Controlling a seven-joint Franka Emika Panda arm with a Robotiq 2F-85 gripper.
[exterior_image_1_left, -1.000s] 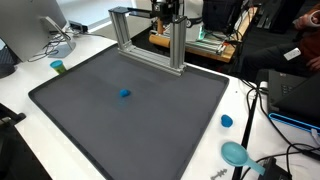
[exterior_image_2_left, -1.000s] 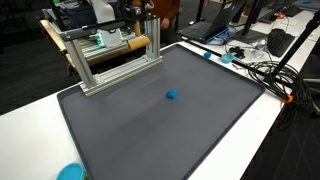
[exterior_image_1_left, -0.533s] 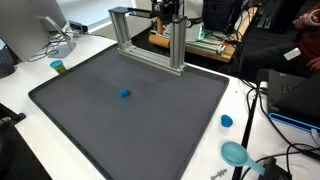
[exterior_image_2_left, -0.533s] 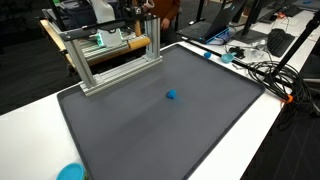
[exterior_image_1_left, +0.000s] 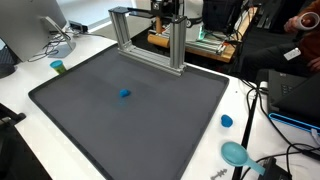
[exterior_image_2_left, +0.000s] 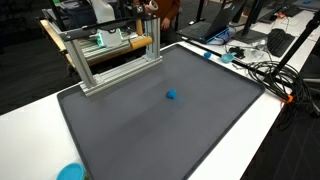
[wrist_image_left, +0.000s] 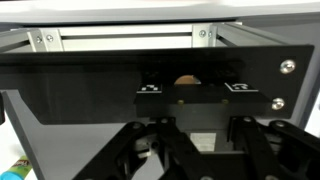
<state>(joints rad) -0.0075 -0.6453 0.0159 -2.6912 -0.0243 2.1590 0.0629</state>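
Aluminium frame (exterior_image_1_left: 178, 45) stands along the far edge of the white counter (exterior_image_1_left: 22, 95), at the rim of the dark mat (exterior_image_1_left: 100, 115), and the gripper (exterior_image_1_left: 168, 12) hangs just above its top bar, near one end. In the wrist view the fingers (wrist_image_left: 150, 150) are half closed on something, most likely the frame's black panel (wrist_image_left: 90, 80). A small blue piece (exterior_image_1_left: 124, 94) lies well apart, mid-counter.
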